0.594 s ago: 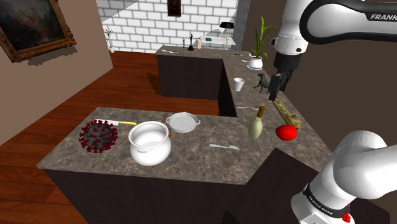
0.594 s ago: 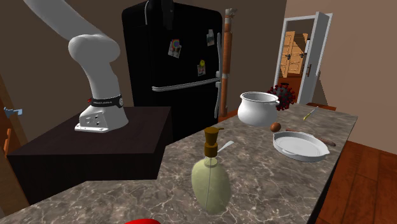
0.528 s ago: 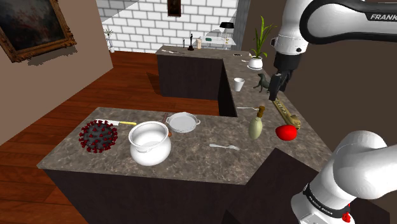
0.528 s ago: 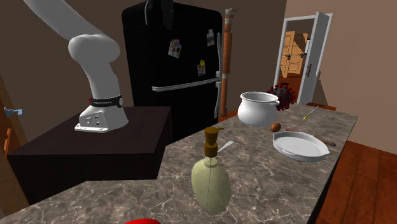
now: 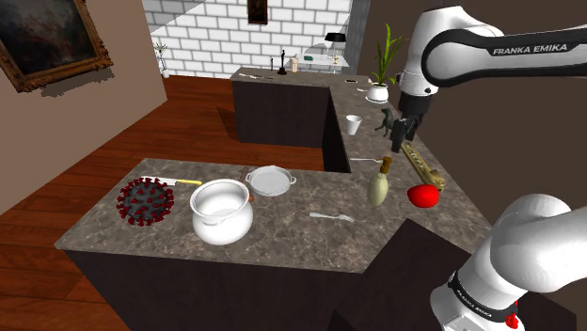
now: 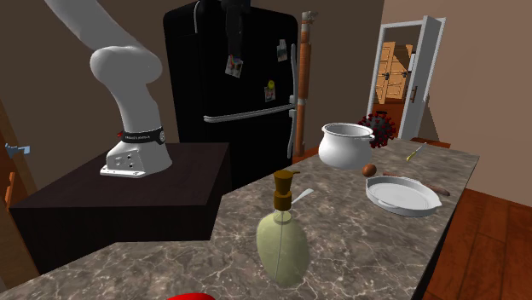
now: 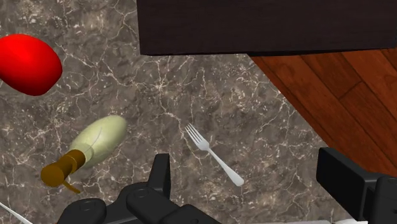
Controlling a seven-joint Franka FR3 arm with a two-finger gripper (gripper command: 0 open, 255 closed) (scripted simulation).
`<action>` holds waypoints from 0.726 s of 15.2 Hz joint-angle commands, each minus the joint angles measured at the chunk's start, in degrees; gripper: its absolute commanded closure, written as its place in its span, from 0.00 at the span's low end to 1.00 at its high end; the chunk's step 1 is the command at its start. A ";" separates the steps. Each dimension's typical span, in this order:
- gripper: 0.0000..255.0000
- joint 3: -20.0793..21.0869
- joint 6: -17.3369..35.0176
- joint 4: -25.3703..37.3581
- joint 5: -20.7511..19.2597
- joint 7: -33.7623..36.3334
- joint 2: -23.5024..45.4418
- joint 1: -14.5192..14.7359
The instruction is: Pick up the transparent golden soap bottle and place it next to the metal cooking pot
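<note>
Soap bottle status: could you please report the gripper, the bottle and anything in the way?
Gripper above counter, jaws open, empty. Soap bottle upright, unheld. Fork on the counter between bottle and pot.

Red round object [image 5: 424, 195] on marble counter [image 5: 282, 235]; fork [image 7: 214, 154] lying flat; spiky ball [image 5: 145, 200]; black fridge [image 6: 230, 85].

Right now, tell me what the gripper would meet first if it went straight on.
The gripper would probably meet the stone countertop, right beside the fork; depth is unclear. The soap bottle sits off that line.
</note>
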 commanded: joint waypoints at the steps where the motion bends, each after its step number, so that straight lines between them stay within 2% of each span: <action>1: 0.00 -2.09 3.29 -0.42 -0.99 -1.55 2.33 -0.82; 6: 0.00 -7.23 11.51 -0.25 -2.37 -5.42 9.68 -2.44; 11: 0.00 -12.31 19.33 1.80 -1.88 -9.90 18.63 -3.36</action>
